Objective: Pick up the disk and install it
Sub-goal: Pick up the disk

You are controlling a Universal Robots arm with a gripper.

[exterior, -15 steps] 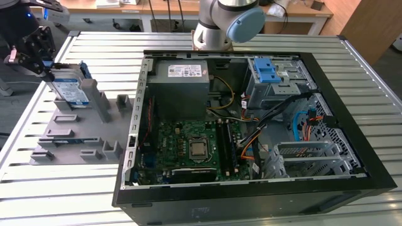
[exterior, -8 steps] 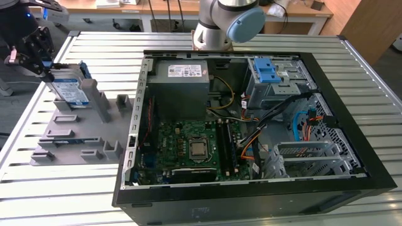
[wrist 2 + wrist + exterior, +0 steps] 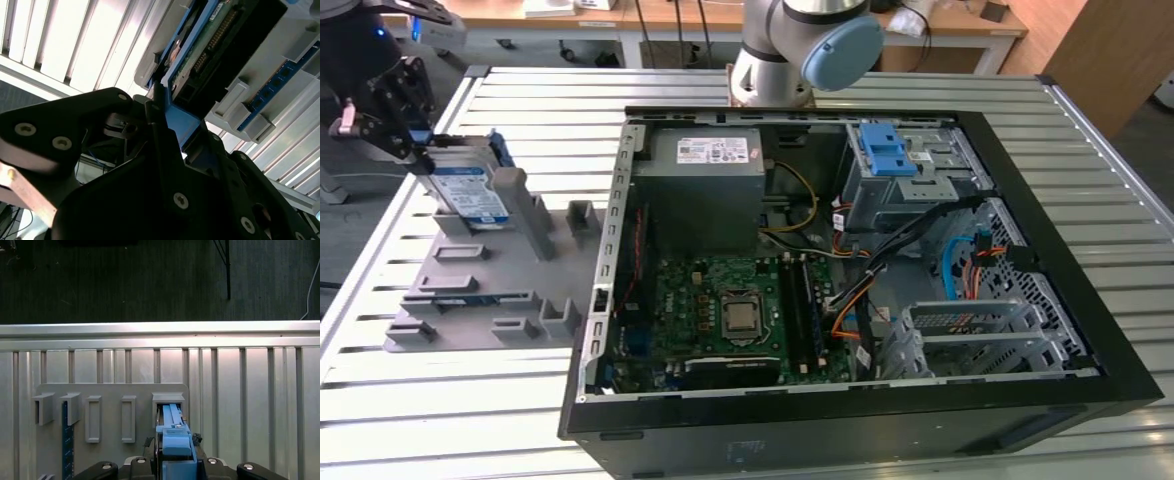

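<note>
The disk (image 3: 470, 196), a silver drive with a white-and-blue label in a blue carrier, stands on edge and tilted at the far end of the grey slotted holder (image 3: 494, 300), at the exterior view's left. My gripper (image 3: 416, 150) grips its upper end, its black fingers shut on the blue carrier. In the first wrist view the disk (image 3: 172, 425) runs from my gripper (image 3: 175, 460) into a pocket of the holder (image 3: 112, 390). The second wrist view shows the disk's circuit-board side (image 3: 210, 55) and the fingers (image 3: 156, 107) clamped on the blue frame.
An open black computer case (image 3: 854, 425) lies at the exterior view's right, with a grey power-supply box (image 3: 707, 170), a motherboard (image 3: 734, 310) and a grey cage with blue latches (image 3: 897, 158). A blue memory stick (image 3: 65, 440) stands in the holder. The slatted metal table (image 3: 494, 400) ends just behind the holder.
</note>
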